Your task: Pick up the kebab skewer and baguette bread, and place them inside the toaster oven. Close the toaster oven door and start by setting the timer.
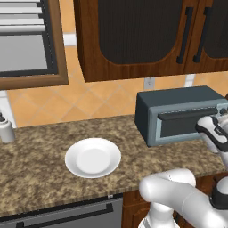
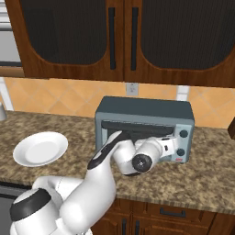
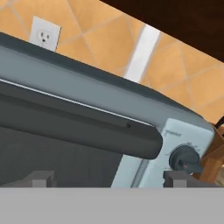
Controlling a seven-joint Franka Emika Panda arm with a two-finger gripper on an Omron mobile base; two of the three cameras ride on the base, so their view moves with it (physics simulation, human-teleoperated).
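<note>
toaster oven door (image 3: 65, 144): shut
gripper (image 3: 107, 177): jaws spread wide, empty, before the door
knob (image 3: 186, 159): at 3 o'clock of the handle (image 3: 78, 127)
plate (image 1: 93, 158): bare

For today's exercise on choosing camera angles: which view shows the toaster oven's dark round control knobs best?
The hand view: one dark round control knob appears large on the pale panel. The right base view shows two small knobs; in the left base view they sit cropped at the edge.

From here my own arm (image 2: 124, 153) blocks the lower front of the toaster oven (image 2: 144, 110), the left base view's right edge clips its control panel (image 1: 224, 109), and the lettering beside the dial (image 3: 186, 159) is too small to read.
</note>
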